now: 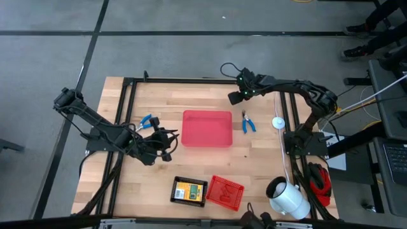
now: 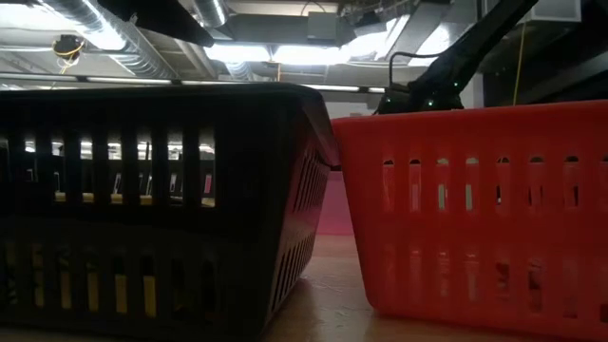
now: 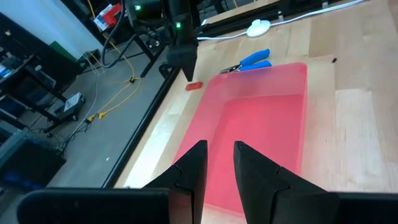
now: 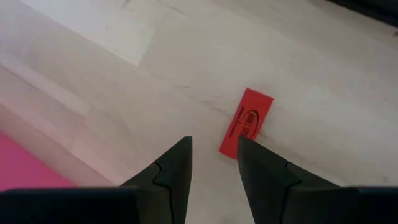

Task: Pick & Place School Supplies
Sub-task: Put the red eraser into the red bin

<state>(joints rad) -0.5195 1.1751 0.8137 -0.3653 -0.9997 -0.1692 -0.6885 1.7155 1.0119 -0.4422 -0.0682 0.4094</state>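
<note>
Two arms at work, seen from above: right gripper (image 1: 234, 97) poised behind the empty red tray (image 1: 206, 128), left gripper (image 1: 170, 141) just beside it. Black tray (image 1: 189, 191) holding a yellow-green card box (image 1: 185, 191); red mesh basket (image 1: 225, 192) apparently empty. Low view: mostly those two containers. Left wrist: fingers narrowly parted, empty, beside the tray. Right wrist: fingers narrowly parted, empty, just short of a small red block (image 4: 247, 122), probably lining up to grasp.

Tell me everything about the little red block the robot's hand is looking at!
The small red block is a flat rectangle with a dark printed mark on its top. It looks like an eraser. It lies flat and slanted on the pale wooden table, just ahead of the right end effector, whose fingers are open and not touching it. From the left wrist view it sits beside the large red tray.
</note>
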